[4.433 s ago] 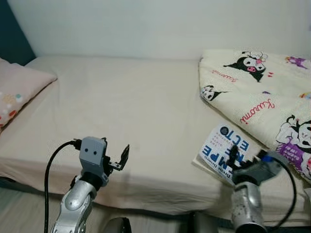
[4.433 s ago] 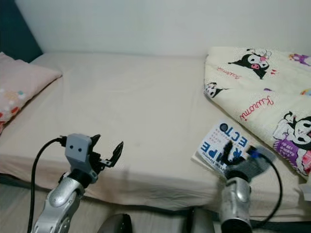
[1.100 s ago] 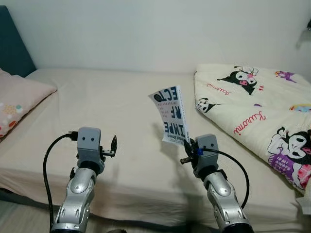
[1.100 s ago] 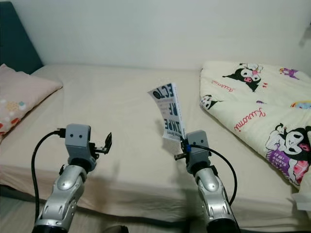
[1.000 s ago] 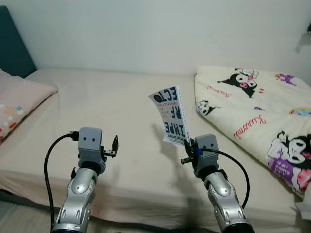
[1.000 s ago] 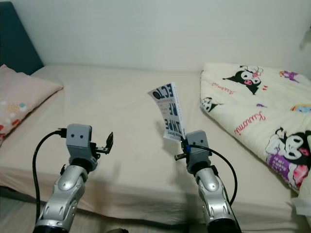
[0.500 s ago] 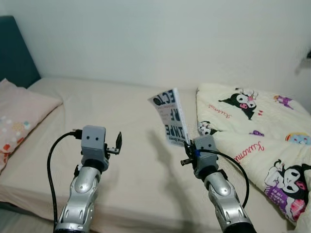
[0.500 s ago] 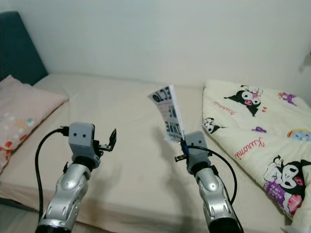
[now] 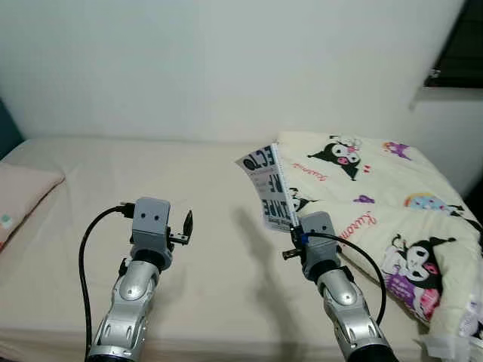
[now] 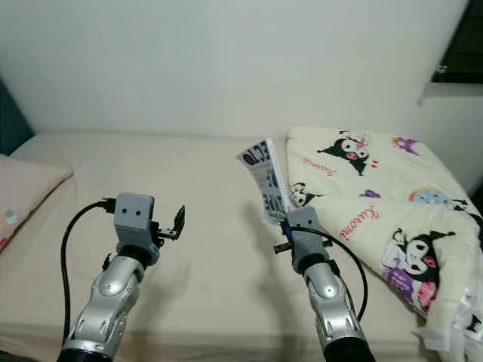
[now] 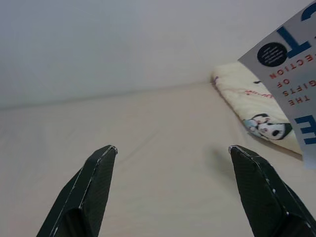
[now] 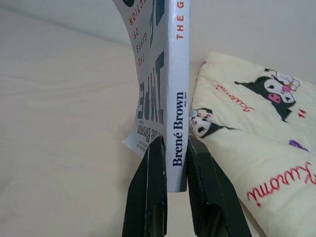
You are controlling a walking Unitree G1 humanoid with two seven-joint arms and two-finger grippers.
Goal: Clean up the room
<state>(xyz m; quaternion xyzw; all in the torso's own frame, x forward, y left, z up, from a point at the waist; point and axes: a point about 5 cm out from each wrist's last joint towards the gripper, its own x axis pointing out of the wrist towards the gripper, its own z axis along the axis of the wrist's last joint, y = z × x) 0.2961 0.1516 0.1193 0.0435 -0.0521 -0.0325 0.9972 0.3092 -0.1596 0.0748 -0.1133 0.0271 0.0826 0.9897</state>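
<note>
While clamping the book [image 12: 173,123] by its spine, right gripper [image 12: 174,168] holding it upright above the bed [image 9: 204,249], cover curling leftward. Sitting just right of the book, a cartoon-print quilt [image 9: 377,196]. Hovering over the sheet to the left, left gripper [image 11: 173,163], fingers spread wide, grasping nothing. Peeking in at far left, a pink pillow [image 9: 19,196].

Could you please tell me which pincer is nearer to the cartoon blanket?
The right. The right pincer, shut on the book, is just beside the blanket; the left pincer hangs open farther away over the bed.
</note>
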